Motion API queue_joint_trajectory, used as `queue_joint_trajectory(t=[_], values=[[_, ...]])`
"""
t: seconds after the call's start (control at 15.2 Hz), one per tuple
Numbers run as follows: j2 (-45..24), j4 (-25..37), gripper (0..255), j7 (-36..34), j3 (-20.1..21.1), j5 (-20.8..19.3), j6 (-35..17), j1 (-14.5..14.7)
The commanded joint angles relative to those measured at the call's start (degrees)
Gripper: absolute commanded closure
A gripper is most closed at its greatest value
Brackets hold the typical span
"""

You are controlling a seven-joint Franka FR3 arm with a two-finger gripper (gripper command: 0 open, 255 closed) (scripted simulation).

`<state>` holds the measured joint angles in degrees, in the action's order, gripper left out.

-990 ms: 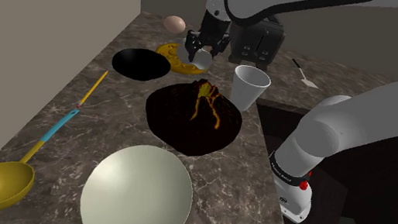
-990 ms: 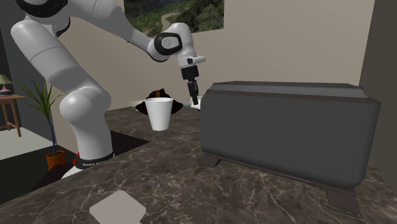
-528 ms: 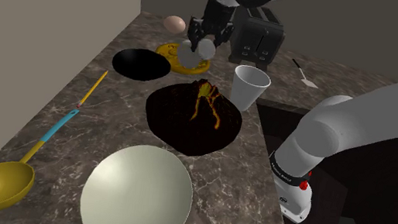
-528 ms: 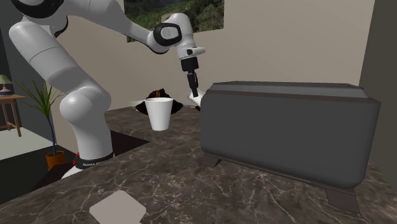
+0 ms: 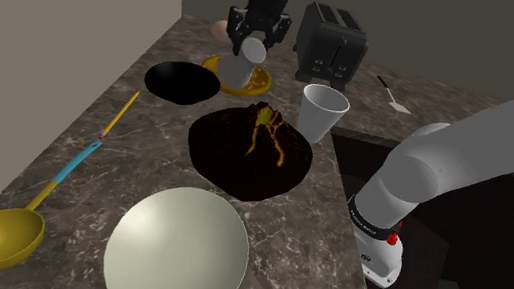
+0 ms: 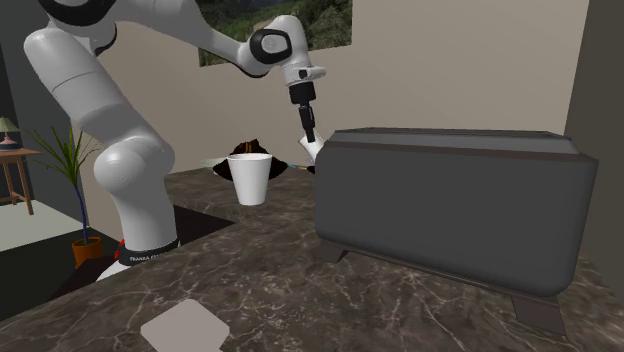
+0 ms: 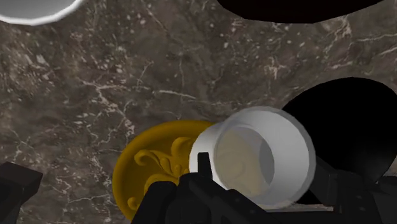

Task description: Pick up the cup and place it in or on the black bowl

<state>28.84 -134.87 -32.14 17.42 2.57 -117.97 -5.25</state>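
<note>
cup higher, above plate (toaster beside)

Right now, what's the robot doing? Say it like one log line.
gripper: shut on cup | cup: in the air over yellow plate | black bowl: no cup yet

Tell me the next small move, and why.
Probably carry the cup sideways toward the black bowl, to the shoulder view's left and a little nearer. The jaws clasp the cup, it hangs above the yellow plate, and the bowl sits right beside that plate.
</note>
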Motion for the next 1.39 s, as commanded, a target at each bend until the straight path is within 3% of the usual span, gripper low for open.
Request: queue_joint_trajectory(t=[0.0,0.66,1.32], values=[[-3.5,3.2,255,-2.8,2.3,-0.5,-0.3,0.0],[-22.7,21.2,255,-17.2,12.5,-8.6,0.7,0.0],[-24.5,15.3,255,-19.2,12.9,-10.2,-6.7,0.0]])
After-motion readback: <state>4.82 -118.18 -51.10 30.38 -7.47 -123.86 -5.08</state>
